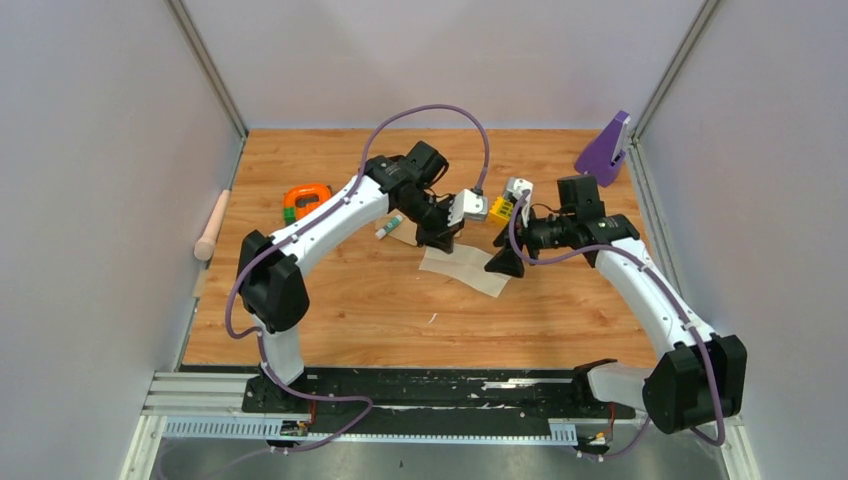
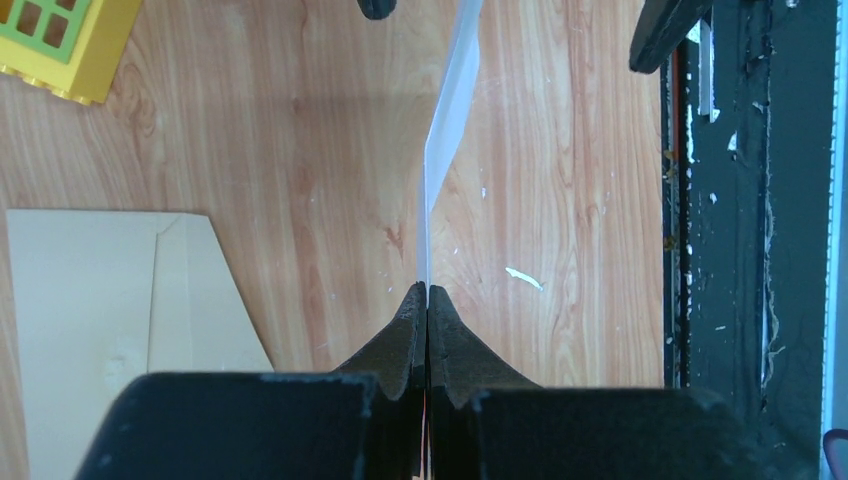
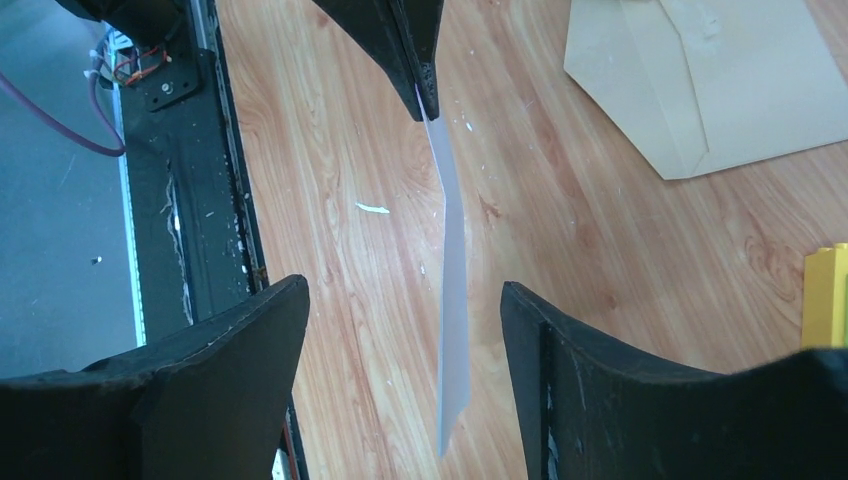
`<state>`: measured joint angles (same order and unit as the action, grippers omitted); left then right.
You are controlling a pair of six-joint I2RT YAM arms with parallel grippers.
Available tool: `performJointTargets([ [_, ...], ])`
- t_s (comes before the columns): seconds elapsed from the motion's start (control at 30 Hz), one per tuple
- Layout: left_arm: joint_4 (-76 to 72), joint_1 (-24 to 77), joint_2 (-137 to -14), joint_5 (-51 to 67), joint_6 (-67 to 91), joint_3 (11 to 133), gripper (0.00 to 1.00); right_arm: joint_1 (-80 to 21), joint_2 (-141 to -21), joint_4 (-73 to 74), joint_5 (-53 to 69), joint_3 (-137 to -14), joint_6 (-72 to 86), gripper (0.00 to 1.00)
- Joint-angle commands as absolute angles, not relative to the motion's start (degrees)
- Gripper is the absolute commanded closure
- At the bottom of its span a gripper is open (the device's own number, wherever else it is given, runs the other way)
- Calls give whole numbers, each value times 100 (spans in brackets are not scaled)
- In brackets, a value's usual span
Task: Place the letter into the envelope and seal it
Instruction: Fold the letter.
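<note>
The left claw [image 2: 427, 290] was fully closed, its two dark fingertips pressed together on one edge of the letter [image 2: 447, 110]. The thin white sheet ran straight out ahead of those tips, seen edge-on and held up off the wooden table [image 2: 300, 150], with a slight bend partway along. The far end of the sheet reached between the fingers of the right claw [image 3: 402, 298], which faced the left claw from the opposite side. The right claw stood wide open and held nothing. One finger was on each side of the paper, with bare table showing in both gaps, and the sheet hung nearer one finger than the other.

The envelope [image 2: 90, 300] lay flat on the table just to one side of the left claw's fingers, below the level of the lifted sheet and apart from it. A yellow toy block [image 2: 55, 40] sat further out beyond the envelope on that same side.
</note>
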<state>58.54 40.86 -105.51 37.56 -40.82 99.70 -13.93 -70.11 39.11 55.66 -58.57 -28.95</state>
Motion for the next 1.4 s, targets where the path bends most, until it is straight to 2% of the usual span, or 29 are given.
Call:
performJointTargets([
  [0.0, 5916, 4095, -10526, 3738, -4130, 10264, 100, -1557, -7122, 3710, 5131, -5887, -3079, 30],
  [0.33, 5957, 4096, -10428, 3797, -4223, 10189, 100, -1634, -7275, 3714, 4718, -5761, -3267, 44],
  [0.57, 5972, 4096, -10342, 3830, -4255, 10187, 100, -1745, -7387, 3784, 4579, -5765, -3339, 64],
  [0.8, 5967, 4096, -10328, 3790, -4267, 10178, 100, -1841, -7480, 3964, 4541, -5817, -3436, 76],
  [0.9, 5969, 4096, -10306, 3781, -4257, 10186, 100, -1873, -7546, 4010, 4465, -5835, -3460, 88],
  [0.97, 5961, 4096, -10273, 3780, -4258, 10188, 100, -1881, -7568, 4034, 4416, -5849, -3463, 99],
  [1.1, 5937, 4096, -10162, 3833, -4252, 10111, 99, -1873, -7551, 4028, 4339, -5901, -3408, 100],
  [1.13, 5931, 4096, -10139, 3861, -4247, 10096, 89, -1870, -7517, 4026, 4326, -5918, -3388, 100],
  [1.23, 5833, 4089, -9952, 3871, -4205, 10015, 70, -1821, -7427, 4014, 4318, -5986, -3337, 100],
  [1.3, 5769, 4053, -9821, 3847, -4159, 9996, 39, -1752, -7346, 3975, 4360, -6003, -3272, 100],
  [1.33, 5738, 4010, -9775, 3857, -4127, 9999, 34, -1699, -7309, 3911, 4386, -5995, -3232, 100],
  [1.37, 5721, 3978, -9679, 3895, -4086, 10008, 23, -1650, -7264, 3865, 4429, -5987, -3190, 100],
])
